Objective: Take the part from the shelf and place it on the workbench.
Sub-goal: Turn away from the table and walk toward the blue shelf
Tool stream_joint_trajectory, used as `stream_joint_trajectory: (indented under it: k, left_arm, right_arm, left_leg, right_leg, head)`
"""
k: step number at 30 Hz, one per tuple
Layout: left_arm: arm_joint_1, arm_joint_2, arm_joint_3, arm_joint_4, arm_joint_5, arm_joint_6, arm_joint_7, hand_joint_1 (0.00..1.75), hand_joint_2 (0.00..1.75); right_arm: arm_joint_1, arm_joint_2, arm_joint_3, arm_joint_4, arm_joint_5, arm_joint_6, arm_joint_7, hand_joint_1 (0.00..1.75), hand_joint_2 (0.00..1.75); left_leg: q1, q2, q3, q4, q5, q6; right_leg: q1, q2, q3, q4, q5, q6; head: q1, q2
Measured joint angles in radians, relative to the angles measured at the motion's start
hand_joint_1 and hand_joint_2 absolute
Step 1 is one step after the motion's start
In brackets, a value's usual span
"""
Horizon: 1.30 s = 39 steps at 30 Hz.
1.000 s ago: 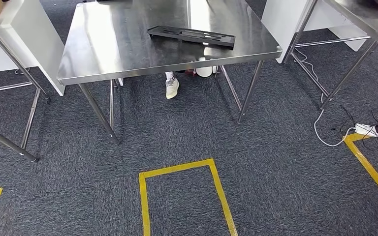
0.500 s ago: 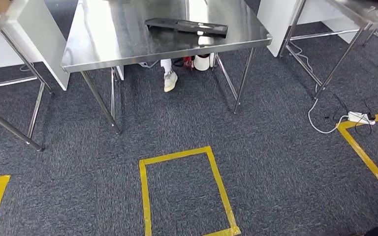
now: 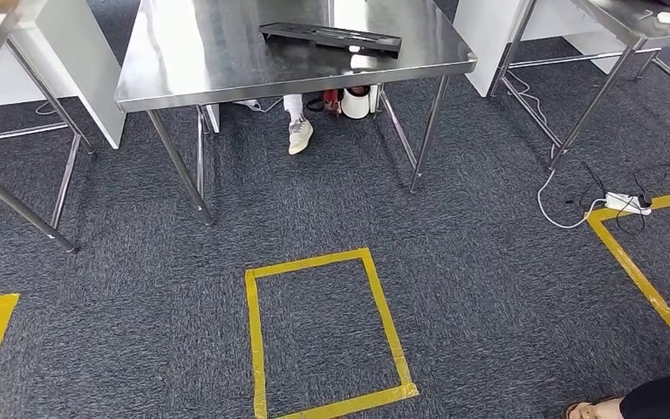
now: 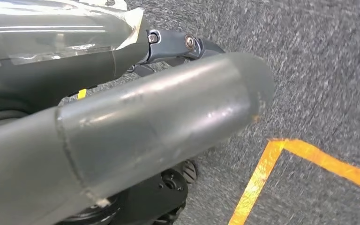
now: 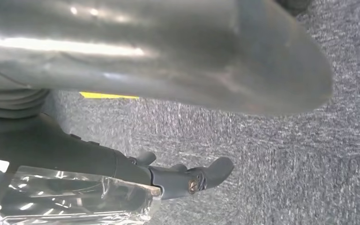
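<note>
On workbench (image 3: 227, 61), black part (image 3: 331, 37).

The left hand (image 4: 136, 126) fills much of the frame: a thick grey thumb (image 4: 168, 122) runs across the middle, its rounded tip against the carpet (image 4: 318, 61). Beyond it, dark fingers (image 4: 178, 47) extend from under a glossy, clear-wrapped cover (image 4: 56, 28), holding nothing; how far apart they are cannot be told. The carpet is dark grey and speckled, slightly blurred. Yellow tape (image 4: 281, 164) on it turns a corner just beside the thumb's tip.
</note>
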Motion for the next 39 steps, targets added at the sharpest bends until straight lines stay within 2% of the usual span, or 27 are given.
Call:
stream_joint_trajectory:
  k: [2, 5, 6, 7, 8, 10, 12, 13, 15, 17, 19, 20, 21, 23, 24, 25, 26, 27, 28, 29, 30, 31, 32, 33, 34, 36, 39]
  left_arm:
    - [0.0, -0.002, -0.002, 0.0, 0.0, 0.0, 0.0, 0.0, 0.0]
    - [0.001, -0.002, -0.006, 0.0, 0.0, 0.0, 0.001, 0.0, 0.0]
    - [0.002, -0.002, -0.007, 0.0, 0.0, -0.001, 0.001, 0.0, 0.0]
    - [0.002, -0.002, -0.007, 0.0, -0.001, -0.001, 0.001, 0.0, 0.0]
    - [0.003, -0.003, -0.008, 0.0, -0.002, -0.002, 0.001, 0.0, 0.0]
    - [0.003, -0.004, -0.009, 0.0, -0.003, -0.004, 0.001, 0.0, 0.0]
    - [0.002, -0.003, -0.01, -0.001, -0.004, -0.006, 0.001, 0.0, 0.0]
    - [0.002, -0.002, -0.01, -0.001, -0.004, -0.006, 0.001, 0.0, 0.0]
    - [0.002, -0.001, -0.011, -0.002, -0.005, -0.005, 0.001, 0.0, 0.0]
    - [0.002, 0.002, -0.011, -0.002, -0.005, -0.004, 0.001, 0.0, 0.0]
    - [0.001, 0.002, -0.011, -0.003, -0.005, -0.003, 0.001, 0.0, 0.0]
    - [0.001, -0.001, -0.011, -0.003, -0.005, -0.003, 0.001, 0.0, 0.0]
    - [0.001, -0.002, -0.011, -0.002, -0.005, -0.003, 0.001, 0.0, 0.0]
    - [0.0, -0.004, -0.011, -0.003, -0.004, -0.003, 0.001, 0.0, 0.0]
    - [0.0, -0.006, -0.011, -0.003, -0.004, -0.003, 0.001, 0.0, 0.0]
    - [0.0, -0.008, -0.011, -0.003, -0.004, -0.004, 0.001, 0.0, 0.0]
    - [0.0, -0.01, -0.011, -0.002, -0.004, -0.004, 0.001, 0.0, 0.0]
    - [0.001, -0.012, -0.011, -0.002, -0.004, -0.005, 0.001, 0.0, 0.0]
    - [0.001, -0.013, -0.011, -0.002, -0.004, -0.006, 0.001, 0.0, 0.0]
    - [0.002, -0.008, -0.011, -0.004, -0.004, -0.006, 0.001, 0.0, 0.0]
    - [0.003, -0.006, -0.011, -0.005, -0.004, -0.005, 0.001, 0.0, 0.0]
    - [0.003, -0.004, -0.011, -0.007, -0.005, -0.005, 0.001, 0.0, 0.0]
    - [0.003, -0.002, -0.011, -0.008, -0.005, -0.004, 0.001, 0.0, 0.0]
    - [0.003, -0.003, -0.011, -0.008, -0.005, -0.004, 0.001, 0.0, 0.0]
    - [0.002, -0.002, -0.011, -0.008, -0.005, -0.003, 0.001, 0.0, 0.0]
    - [0.002, -0.002, -0.011, -0.009, -0.006, -0.003, 0.0, 0.0, 0.0]
    - [0.003, -0.003, -0.011, -0.009, -0.009, -0.003, 0.0, 0.0, 0.0]
  right_arm:
    - [-0.001, -0.001, -0.008, 0.0, -0.001, -0.001, -0.001, 0.0, 0.0]
    - [0.0, -0.004, -0.014, 0.0, -0.004, -0.001, -0.006, 0.0, 0.0]
    - [0.001, -0.005, -0.017, 0.0, -0.005, -0.001, -0.009, 0.0, 0.0]
    - [0.002, -0.006, -0.02, 0.0, -0.006, -0.001, -0.011, 0.0, 0.0]
    - [0.003, -0.006, -0.024, 0.0, -0.007, -0.001, -0.012, 0.0, 0.0]
    - [0.002, -0.008, -0.028, 0.0, -0.009, -0.001, -0.014, 0.0, 0.0]
    - [0.001, -0.009, -0.029, 0.0, -0.012, -0.001, -0.015, 0.0, 0.0]
    - [0.001, -0.008, -0.031, 0.0, -0.015, -0.001, -0.016, 0.0, 0.0]
    - [0.003, -0.007, -0.037, 0.0, -0.026, 0.0, -0.017, 0.0, 0.0]
    - [0.003, -0.003, -0.049, 0.0, -0.041, 0.002, -0.021, 0.0, 0.0]
    - [0.002, 0.001, -0.062, 0.0, -0.056, 0.004, -0.029, 0.0, 0.0]
    - [0.002, 0.001, -0.068, 0.0, -0.062, 0.004, -0.034, 0.0, 0.0]
    - [0.001, 0.002, -0.074, 0.0, -0.067, 0.004, -0.038, 0.0, 0.0]
    - [0.002, 0.0, -0.086, 0.0, -0.073, 0.004, -0.045, 0.0, 0.0]
    - [0.003, -0.002, -0.091, 0.0, -0.075, 0.004, -0.047, 0.0, 0.0]
    - [0.005, -0.005, -0.096, 0.0, -0.077, 0.003, -0.049, 0.0, 0.0]
    - [0.007, -0.008, -0.101, 0.0, -0.079, 0.003, -0.05, 0.0, 0.0]
    - [0.009, -0.01, -0.105, 0.0, -0.08, 0.003, -0.05, 0.0, 0.0]
    - [0.01, -0.012, -0.107, 0.0, -0.08, 0.003, -0.05, 0.0, 0.0]
    - [0.01, -0.008, -0.109, 0.0, -0.081, 0.004, -0.05, 0.0, 0.0]
    - [0.007, -0.006, -0.111, -0.001, -0.082, 0.003, -0.051, 0.0, 0.0]
    - [0.004, -0.003, -0.111, -0.001, -0.082, 0.004, -0.051, 0.0, 0.0]
    - [0.002, 0.001, -0.112, -0.002, -0.082, 0.004, -0.052, 0.0, 0.0]
    - [0.0, 0.001, -0.112, -0.003, -0.082, 0.004, -0.052, 0.0, 0.0]
    - [0.0, 0.003, -0.113, -0.003, -0.082, 0.004, -0.052, 0.0, 0.0]
    - [0.001, 0.004, -0.115, -0.003, -0.083, 0.002, -0.053, 0.0, 0.0]
    - [0.001, 0.002, -0.121, -0.003, -0.085, -0.001, -0.053, 0.0, 0.0]
  left_leg:
    - [0.004, 0.003, -0.007, -0.014, 0.018, 0.011]
    - [0.003, 0.005, -0.03, -0.015, 0.037, 0.016]
    - [0.003, 0.006, -0.038, -0.015, 0.043, 0.014]
    - [0.003, 0.006, -0.044, -0.014, 0.047, 0.012]
    - [0.004, 0.006, -0.049, -0.013, 0.051, 0.008]
    - [0.004, 0.006, -0.056, -0.004, 0.054, -0.001]
    - [-0.001, 0.005, -0.065, 0.01, 0.052, -0.01]
    - [-0.003, 0.005, -0.068, 0.014, 0.048, -0.01]
    - [-0.003, 0.003, -0.072, 0.017, 0.049, 0.008]
    - [-0.001, 0.001, -0.071, 0.016, 0.059, 0.025]
    - [0.0, 0.002, -0.046, -0.034, 0.087, 0.036]
    - [0.001, 0.004, -0.025, -0.077, 0.107, 0.045]
    - [0.004, 0.009, -0.005, -0.119, 0.127, 0.054]
    - [0.012, 0.02, 0.008, -0.156, 0.148, 0.057]
    - [0.017, 0.025, 0.003, -0.156, 0.15, 0.049]
    - [0.024, 0.029, -0.003, -0.151, 0.149, 0.038]
    - [0.033, 0.032, -0.013, -0.138, 0.144, 0.023]
    - [0.046, 0.036, -0.027, -0.116, 0.136, 0.004]
    - [0.06, 0.042, -0.043, -0.085, 0.124, -0.017]
    - [0.07, 0.048, -0.061, -0.048, 0.107, -0.04]
    - [0.077, 0.054, -0.076, -0.01, 0.088, -0.061]
    - [0.078, 0.06, -0.082, 0.017, 0.073, -0.077]
    - [0.077, 0.066, -0.084, 0.035, 0.063, -0.089]
    - [0.077, 0.071, -0.08, 0.042, 0.06, -0.096]
    - [0.076, 0.073, -0.076, 0.044, 0.055, -0.1]
    - [0.075, 0.054, -0.091, 0.089, 0.003, -0.094]
    - [0.054, 0.015, -0.172, 0.285, -0.127, -0.063]
  right_leg:
    - [-0.001, 0.003, -0.027, 0.045, -0.028, 0.003]
    - [-0.009, 0.009, -0.111, 0.237, -0.126, 0.0]
    - [-0.012, 0.009, -0.124, 0.28, -0.142, 0.006]
    - [-0.016, 0.009, -0.118, 0.285, -0.142, 0.015]
    - [-0.02, 0.009, -0.088, 0.246, -0.127, 0.026]
    - [-0.028, 0.01, 0.004, 0.095, -0.083, 0.046]
    - [-0.032, 0.014, 0.053, 0.0, -0.061, 0.042]
    - [-0.033, 0.016, 0.054, -0.006, -0.061, 0.034]
    - [-0.034, 0.016, 0.052, -0.006, -0.056, 0.024]
    - [-0.039, 0.014, 0.053, -0.013, -0.048, 0.025]
    - [-0.041, 0.012, 0.065, -0.035, -0.034, 0.029]
    - [-0.036, 0.012, 0.065, -0.038, -0.034, 0.027]
    - [-0.031, 0.012, 0.055, -0.023, -0.044, 0.021]
    - [-0.031, 0.016, 0.0, 0.065, -0.086, 0.016]
    - [-0.039, 0.017, -0.03, 0.114, -0.102, 0.021]
    - [-0.048, 0.017, -0.05, 0.144, -0.106, 0.032]
    - [-0.059, 0.016, -0.051, 0.139, -0.095, 0.05]
    - [-0.071, 0.011, -0.035, 0.1, -0.071, 0.072]
    - [-0.078, 0.0, -0.022, 0.068, -0.049, 0.095]
    - [-0.083, -0.014, -0.018, 0.047, -0.034, 0.114]
    - [-0.084, -0.022, -0.024, 0.052, -0.033, 0.112]
    - [-0.082, -0.026, -0.043, 0.081, -0.044, 0.098]
    - [-0.084, -0.021, -0.053, 0.098, -0.056, 0.077]
    - [-0.086, -0.01, -0.055, 0.112, -0.065, 0.054]
    - [-0.083, -0.004, -0.058, 0.118, -0.068, 0.041]
    - [-0.076, 0.007, -0.061, 0.121, -0.062, 0.028]
    - [-0.054, 0.024, -0.076, 0.117, -0.043, 0.015]
  head:
    - [0.002, 0.0]
    - [0.005, 0.0]
    - [0.005, 0.0]
    - [0.005, 0.0]
    - [0.005, 0.0]
    - [0.007, 0.0]
    - [0.006, 0.0]
    - [0.004, 0.0]
    - [-0.001, 0.0]
    - [-0.003, 0.0]
    - [-0.006, 0.0]
    - [-0.008, 0.0]
    - [-0.008, 0.0]
    - [-0.006, 0.0]
    - [-0.003, 0.0]
    - [-0.002, 0.0]
    - [-0.002, 0.0]
    - [-0.001, 0.0]
    - [-0.001, 0.0]
    - [0.008, 0.0]
    - [0.015, 0.0]
    - [0.017, 0.0]
    - [0.016, 0.0]
    - [0.008, 0.0]
    - [-0.002, 0.0]
    - [-0.014, 0.0]
    - [-0.023, 0.0]
